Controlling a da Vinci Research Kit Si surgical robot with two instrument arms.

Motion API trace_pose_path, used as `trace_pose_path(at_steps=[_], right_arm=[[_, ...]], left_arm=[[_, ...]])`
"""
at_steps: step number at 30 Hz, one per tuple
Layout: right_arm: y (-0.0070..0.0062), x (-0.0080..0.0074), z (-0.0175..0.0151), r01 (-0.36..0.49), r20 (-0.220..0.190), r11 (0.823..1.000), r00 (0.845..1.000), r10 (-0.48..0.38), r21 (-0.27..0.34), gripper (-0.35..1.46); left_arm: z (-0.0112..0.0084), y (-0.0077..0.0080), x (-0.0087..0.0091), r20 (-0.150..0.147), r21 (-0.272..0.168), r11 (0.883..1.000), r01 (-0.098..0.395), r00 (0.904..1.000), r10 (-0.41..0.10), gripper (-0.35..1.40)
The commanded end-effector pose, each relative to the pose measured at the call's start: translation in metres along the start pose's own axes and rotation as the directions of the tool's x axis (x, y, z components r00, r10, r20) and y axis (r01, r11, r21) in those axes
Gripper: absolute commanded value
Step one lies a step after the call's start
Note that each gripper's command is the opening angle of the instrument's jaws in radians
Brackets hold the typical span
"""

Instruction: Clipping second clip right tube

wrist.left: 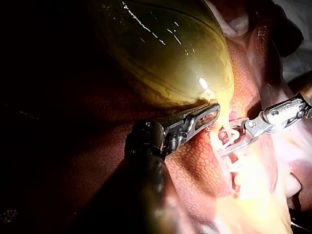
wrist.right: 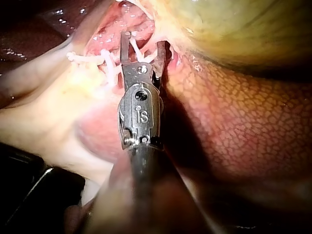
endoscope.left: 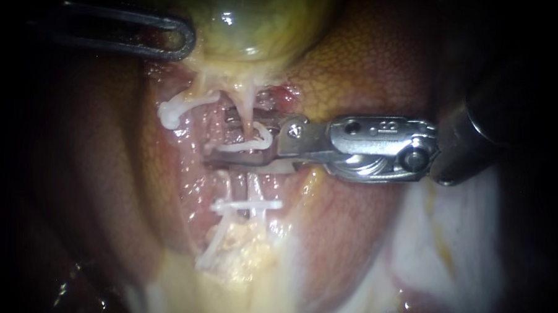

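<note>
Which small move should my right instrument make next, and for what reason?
Probably shut the jaws gently. The right instrument has its open jaws on either side of the right tube, with a white clip between them. Another clip sits farther from the gallbladder, so this spot looks free.

The right instrument (endoscope.left: 218, 137) has a shiny silver head with round screws on a dark shaft, and the left instrument (endoscope.left: 189, 41) is dark grey with a long looped end.
</note>
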Motion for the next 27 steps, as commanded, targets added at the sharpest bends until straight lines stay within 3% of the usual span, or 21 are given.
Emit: trace_pose_path(at_steps=[1,7,11,18,22,27], right_arm=[[0.0000,0.0000,-0.0002,0.002,0.000,1.000,1.000,-0.002,0.007,0.50],[0.0000,-0.0003,-0.0018,0.008,-0.001,0.997,1.000,-0.008,0.076,0.50],[-0.0001,-0.0007,-0.0024,-0.039,-0.005,0.989,0.999,0.040,0.140,0.49],[0.0001,-0.0009,-0.0029,-0.134,-0.047,0.958,0.987,0.151,0.253,0.48],[0.0001,-0.0012,-0.0029,-0.193,-0.077,0.920,0.970,0.232,0.342,0.46],[0.0001,-0.0020,-0.0023,-0.260,-0.088,0.849,0.938,0.334,0.460,0.45]], left_arm=[[0.0000,0.0000,0.0000,0.000,0.002,1.000,-0.001,1.0000,0.001,-0.35],[-0.0001,-0.0001,0.0000,0.000,0.002,1.000,-0.001,1.0000,0.001,-0.35],[-0.0001,-0.0001,0.0000,0.000,0.002,1.000,-0.001,1.0000,0.001,-0.35],[-0.0001,-0.0001,0.0000,0.000,0.002,1.000,-0.001,1.0000,0.001,-0.35],[-0.0001,-0.0001,0.0000,0.000,0.002,1.000,-0.001,1.0000,0.001,-0.35],[-0.0001,-0.0001,0.0000,0.000,0.002,1.000,-0.001,1.0000,0.001,-0.35]])
